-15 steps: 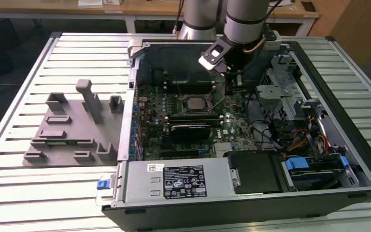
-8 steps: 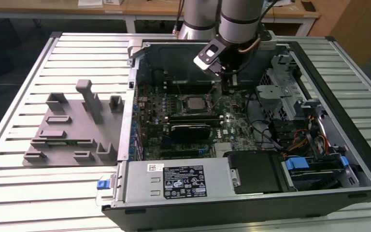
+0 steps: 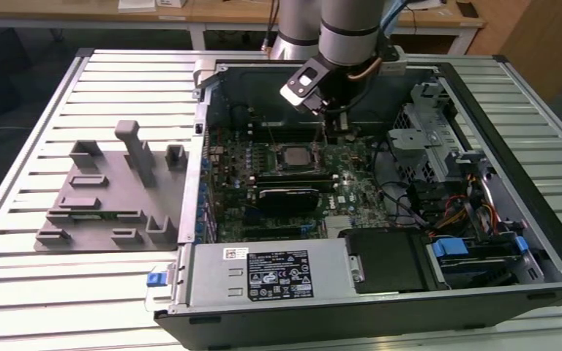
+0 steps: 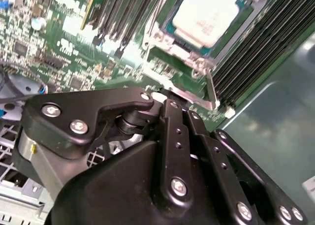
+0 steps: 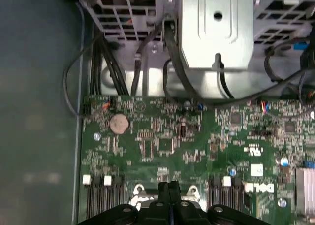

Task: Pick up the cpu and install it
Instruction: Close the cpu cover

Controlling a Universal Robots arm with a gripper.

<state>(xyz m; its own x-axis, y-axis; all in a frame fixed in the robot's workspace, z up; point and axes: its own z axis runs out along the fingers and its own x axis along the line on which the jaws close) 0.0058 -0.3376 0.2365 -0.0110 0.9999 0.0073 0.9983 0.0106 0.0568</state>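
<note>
Slatted grey metal tabletop (image 3: 66, 292) bears an open black computer case (image 3: 359, 333). We see our black gripper (image 5: 169, 185) with fingers pressed together, holding nothing, poised near the small square silvery-grey cpu (image 4: 206, 13), which lies in its socket on the green motherboard (image 5: 162, 136).

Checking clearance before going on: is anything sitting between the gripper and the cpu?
Yes, the socket's metal frame and lever. The cpu lies uncovered in its socket, and the gripper hangs just beside the socket's edge.
</note>
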